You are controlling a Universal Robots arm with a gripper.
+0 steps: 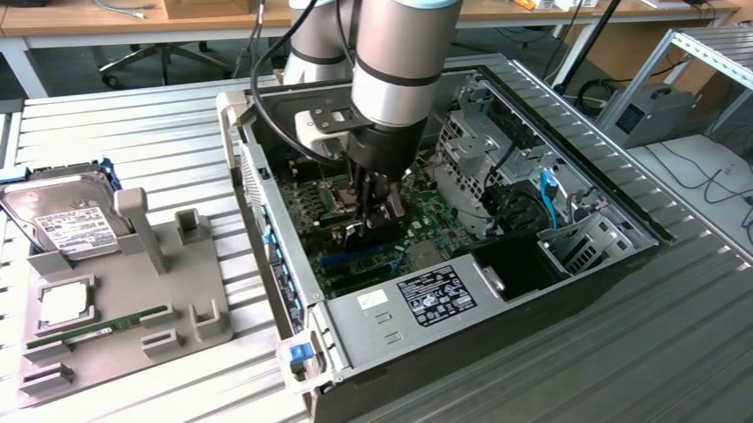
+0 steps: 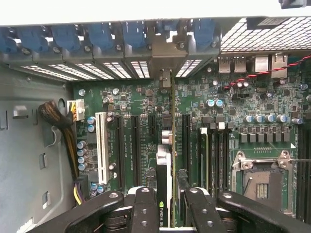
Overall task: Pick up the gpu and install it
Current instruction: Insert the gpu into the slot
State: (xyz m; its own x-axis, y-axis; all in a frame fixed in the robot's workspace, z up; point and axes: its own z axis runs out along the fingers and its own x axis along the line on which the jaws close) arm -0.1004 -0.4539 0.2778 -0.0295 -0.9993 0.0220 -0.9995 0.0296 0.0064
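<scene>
While you look at the exterior view's centre, your one gripper point(image 1: 374, 231) sits partly closed on the one gpu point(image 2: 167, 160), edge-on above the motherboard point(image 2: 233, 97) inside the open case point(image 1: 612, 207).

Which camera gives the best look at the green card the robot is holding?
The wrist view: the gpu stands edge-on between the jaws, directly above the motherboard slots, its bracket meeting the case's rear openings. In the exterior view the arm hides most of it; just a sliver shows inside the case.
</scene>
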